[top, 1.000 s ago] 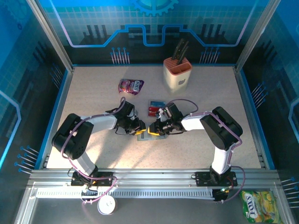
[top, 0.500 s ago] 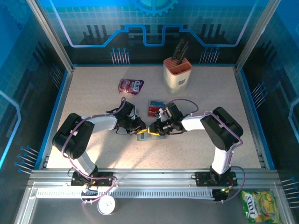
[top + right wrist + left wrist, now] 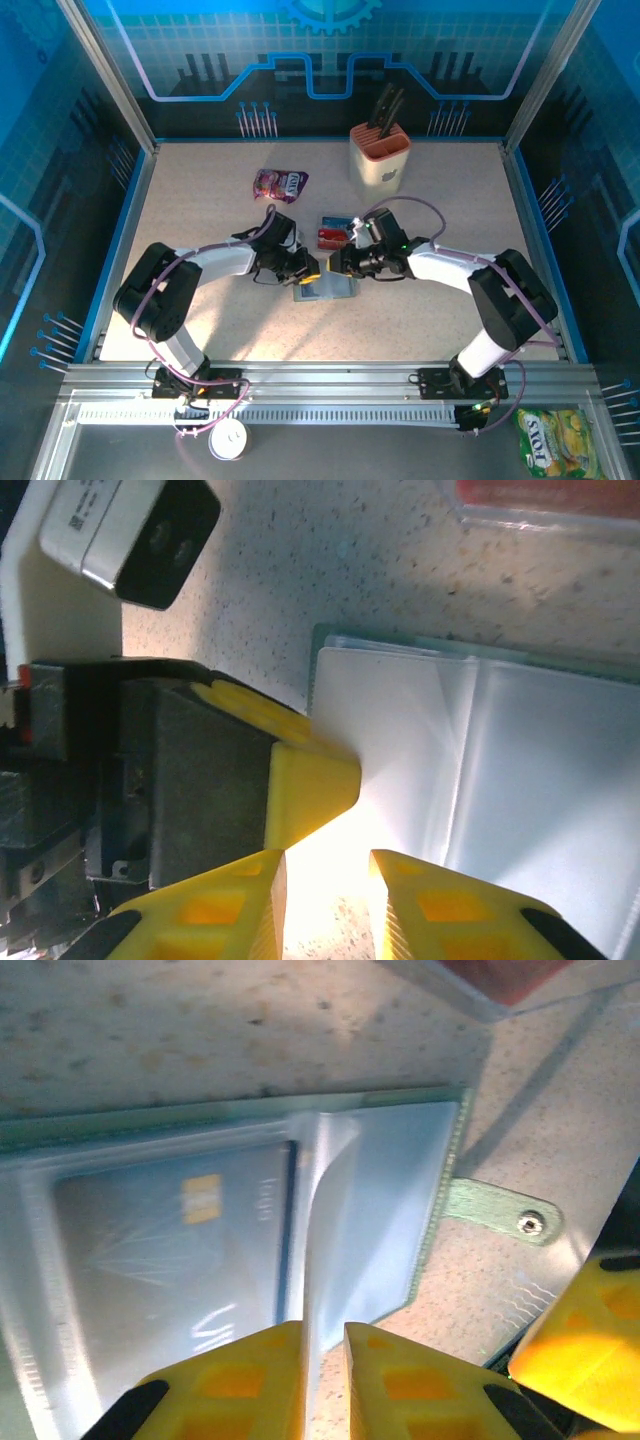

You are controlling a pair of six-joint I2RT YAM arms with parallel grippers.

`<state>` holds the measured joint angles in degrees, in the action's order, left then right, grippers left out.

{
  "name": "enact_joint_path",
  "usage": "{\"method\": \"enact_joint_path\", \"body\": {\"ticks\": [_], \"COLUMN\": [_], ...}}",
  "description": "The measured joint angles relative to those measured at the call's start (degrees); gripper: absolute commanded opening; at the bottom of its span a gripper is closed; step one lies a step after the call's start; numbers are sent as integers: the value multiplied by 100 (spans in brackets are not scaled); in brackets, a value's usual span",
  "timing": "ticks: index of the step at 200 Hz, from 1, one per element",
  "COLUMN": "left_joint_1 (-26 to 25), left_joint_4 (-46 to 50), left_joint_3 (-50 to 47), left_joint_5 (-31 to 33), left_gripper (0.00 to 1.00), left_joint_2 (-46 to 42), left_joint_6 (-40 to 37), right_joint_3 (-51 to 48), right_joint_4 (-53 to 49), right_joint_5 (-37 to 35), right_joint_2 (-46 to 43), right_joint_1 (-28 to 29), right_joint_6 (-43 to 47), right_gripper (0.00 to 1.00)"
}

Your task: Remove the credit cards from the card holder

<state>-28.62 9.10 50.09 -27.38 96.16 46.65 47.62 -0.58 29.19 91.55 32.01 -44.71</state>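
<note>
Since a sec ago the R arm has swung out wide; R jaws now slightly apart, empty, over the card holder (image 3: 328,289) mid-desk (image 3: 200,220). L jaws, slightly apart, have its clear sleeve's edge between them. One card (image 3: 170,1230) is still inside; other credit cards (image 3: 333,237) lie out just behind, so the job looks unfinished.

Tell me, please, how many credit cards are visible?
3: red card and blue card on the table beyond the card holder, sleeved card inside it; others may be hidden.
</note>
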Motion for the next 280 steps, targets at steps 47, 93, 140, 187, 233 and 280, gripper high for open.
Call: {"method": "enact_joint_path", "body": {"ticks": [47, 93, 140, 187, 233, 280], "left_joint_1": [-282, -498, -623, -654, -654, -531], "left_joint_4": [109, 269, 282, 378, 590, 509], "left_joint_3": [402, 920, 1287, 1368, 1373, 1102], "left_joint_5": [11, 13, 13, 79, 219, 203], "left_gripper": [18, 20, 24, 24, 23, 23], "left_joint_2": [212, 638, 905, 988, 988, 855], "left_joint_6": [50, 111, 120, 127, 98, 96], "right_joint_3": [-94, -356, -378, -378, -365, -111], "right_joint_4": [-260, -415, -649, -846, -863, -970], "right_joint_5": [-68, -68, -70, -66, -55, -87], "right_joint_2": [-258, -450, -678, -807, -739, -501], "right_joint_1": [-299, -535, -640, -658, -647, -470], "right_joint_6": [208, 319, 455, 581, 575, 573], "right_gripper": [29, 29, 31, 31, 30, 30]}}
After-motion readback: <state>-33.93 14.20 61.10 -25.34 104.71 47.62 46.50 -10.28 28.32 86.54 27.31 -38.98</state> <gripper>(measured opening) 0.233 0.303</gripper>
